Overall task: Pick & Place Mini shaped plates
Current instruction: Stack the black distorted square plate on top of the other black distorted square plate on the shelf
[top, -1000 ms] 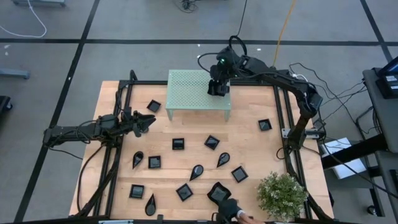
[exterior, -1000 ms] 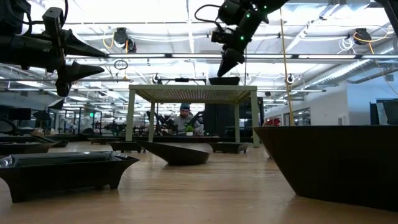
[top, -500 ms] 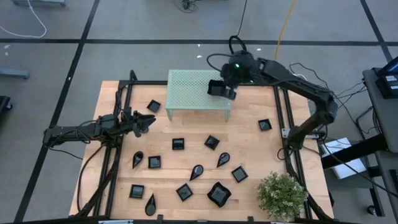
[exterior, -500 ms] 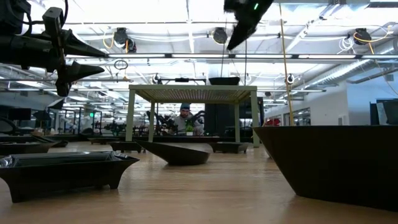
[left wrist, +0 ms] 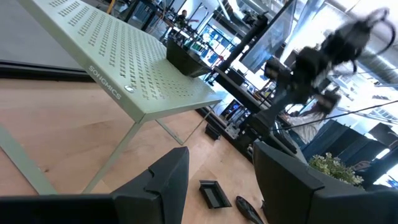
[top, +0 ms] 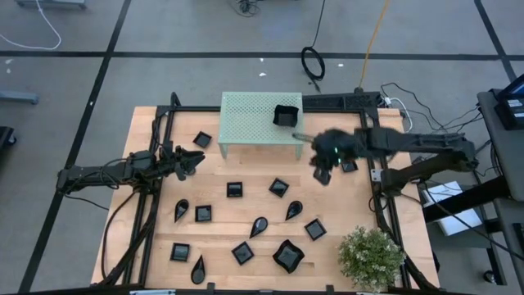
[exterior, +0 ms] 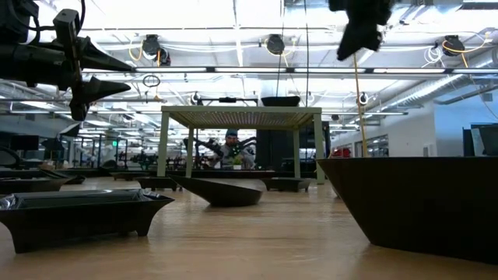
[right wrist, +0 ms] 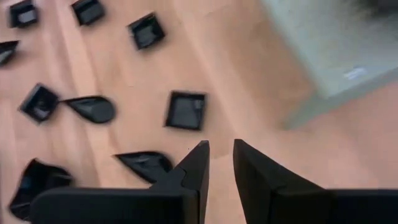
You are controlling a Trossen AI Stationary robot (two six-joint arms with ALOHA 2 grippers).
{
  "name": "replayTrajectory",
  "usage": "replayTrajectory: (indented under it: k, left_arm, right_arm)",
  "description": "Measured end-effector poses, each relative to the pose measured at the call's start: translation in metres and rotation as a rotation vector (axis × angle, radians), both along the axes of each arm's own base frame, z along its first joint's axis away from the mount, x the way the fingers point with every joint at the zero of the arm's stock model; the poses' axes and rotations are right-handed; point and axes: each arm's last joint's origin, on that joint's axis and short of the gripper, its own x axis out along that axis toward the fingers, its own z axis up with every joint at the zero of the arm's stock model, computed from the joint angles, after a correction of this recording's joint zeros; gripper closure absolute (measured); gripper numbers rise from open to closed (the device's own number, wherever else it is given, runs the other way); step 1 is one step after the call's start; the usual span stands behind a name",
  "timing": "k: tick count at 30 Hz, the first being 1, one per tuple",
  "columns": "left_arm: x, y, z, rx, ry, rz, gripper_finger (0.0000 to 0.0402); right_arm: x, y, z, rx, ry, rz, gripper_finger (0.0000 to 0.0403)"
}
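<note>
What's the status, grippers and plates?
Right gripper empty, fingers slightly apart, above the table right of the stand. One square plate on the stand. Left gripper open, waiting at left.

Plates (top: 278, 188) crowd the front; table (top: 327, 131) right-rear seems open.

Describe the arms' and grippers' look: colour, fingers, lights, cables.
Both arms are dark, near-black, with jointed links. The left gripper has two tapered black fingers with flat inner faces. The right gripper has similar slim black fingers, and a small green light glows above it. Black cables trail from the right arm's base.
</note>
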Motion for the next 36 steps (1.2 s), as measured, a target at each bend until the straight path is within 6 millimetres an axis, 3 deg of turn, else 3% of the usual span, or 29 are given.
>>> replayTrajectory:
  k: [5,12,17,27,36]
  left_arm:
    - [0.000,0.000,0.000,0.000,0.000,0.000,0.0220]
    - [0.000,0.000,0.000,0.000,0.000,0.000,0.0220]
    - [0.000,0.000,0.000,0.000,0.001,0.000,0.0220]
    - [0.000,0.000,0.000,0.000,0.000,0.000,0.0220]
    - [0.000,0.000,0.000,0.000,0.000,0.000,0.0220]
  right_arm:
    - [0.003,0.022,-0.044,0.061,-0.047,0.022,0.0320]
    - [-0.004,0.034,-0.090,0.120,-0.004,0.045,0.0268]
    - [-0.003,0.047,-0.098,0.298,-0.031,0.148,0.0253]
    - [0.002,0.063,-0.110,0.220,-0.097,0.325,0.0253]
    - [0.027,0.076,-0.137,0.220,-0.079,0.358,0.0250]
